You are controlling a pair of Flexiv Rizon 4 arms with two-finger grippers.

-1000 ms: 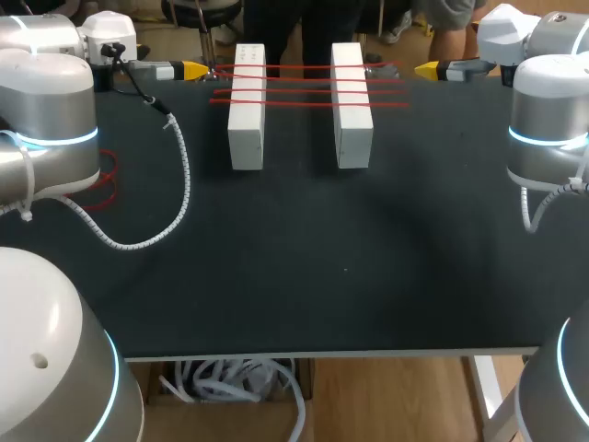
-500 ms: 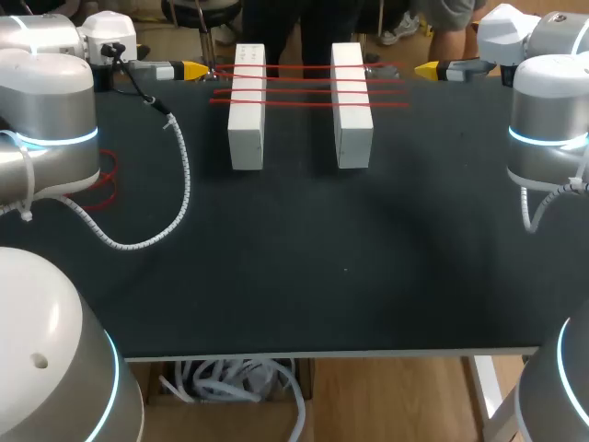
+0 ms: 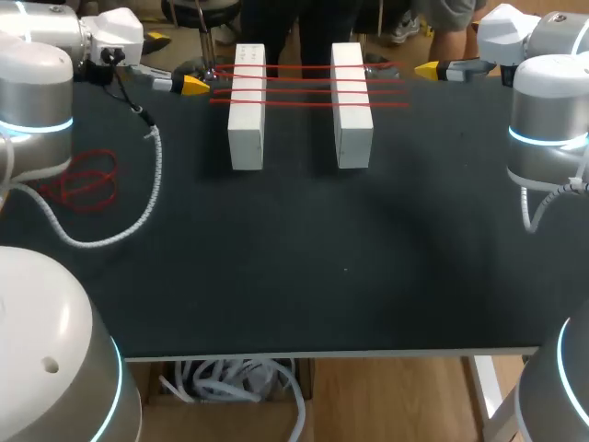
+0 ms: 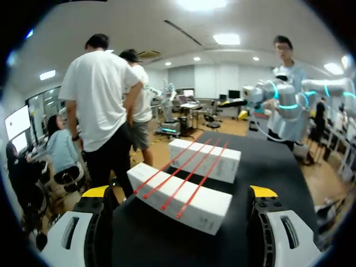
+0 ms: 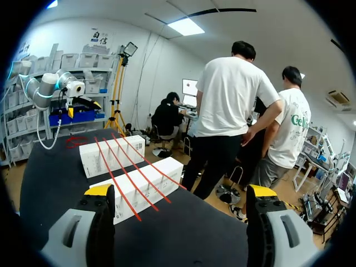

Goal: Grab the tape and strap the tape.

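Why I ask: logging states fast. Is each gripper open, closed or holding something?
Left gripper: jaws open, holding nothing.
Right gripper: jaws open, holding nothing.

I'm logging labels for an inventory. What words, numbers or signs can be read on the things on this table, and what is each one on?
Left white rectangular cardboard box: faint small marks, too small to read.
Right white rectangular cardboard box: faint small marks, too small to read.
Thin red tape straps across both boxes: no print.
Loose red tape coil: no print.
Black table top: no print.
No text here is legible.
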